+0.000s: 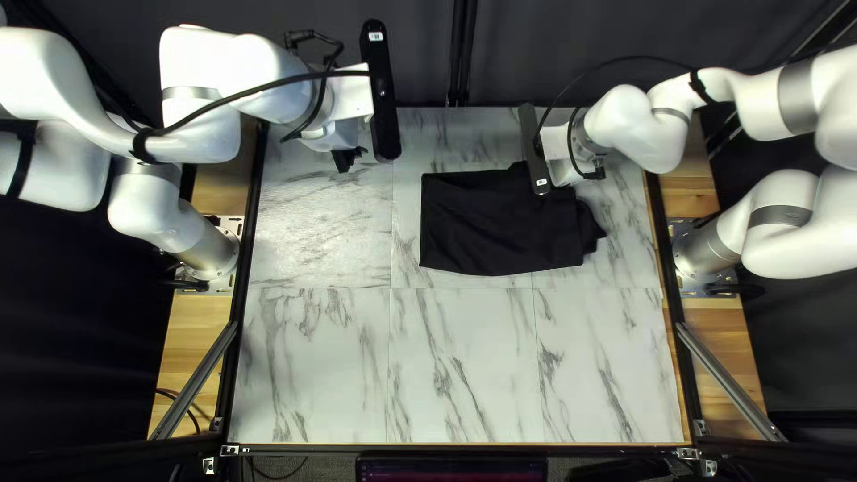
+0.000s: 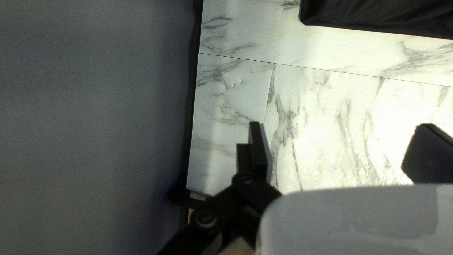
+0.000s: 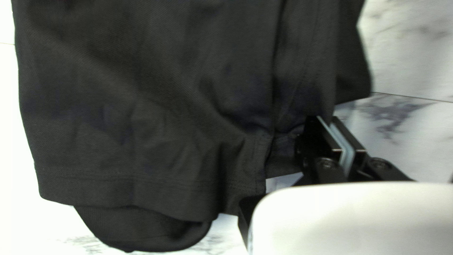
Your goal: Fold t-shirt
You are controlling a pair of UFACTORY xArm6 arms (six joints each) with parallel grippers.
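One left tool (image 1: pixel 348 161) gapes open; one right tool (image 1: pixel 593 170) pinches one black t-shirt (image 1: pixel 500 223).

A dark curtain (image 1: pixel 553 49) hung behind the pale tabletop (image 1: pixel 312 375) (grey-veined, like marble); wooden boards (image 1: pixel 198 312) flanked it.

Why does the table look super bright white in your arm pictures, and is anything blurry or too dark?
Left wrist view: light seems to bounce off the table, glaring white between my left fingers; right wrist view: the table is washed out too, and the black t-shirt looks a bit blurry; top left view: the shirt is so dark its creases hardly show.
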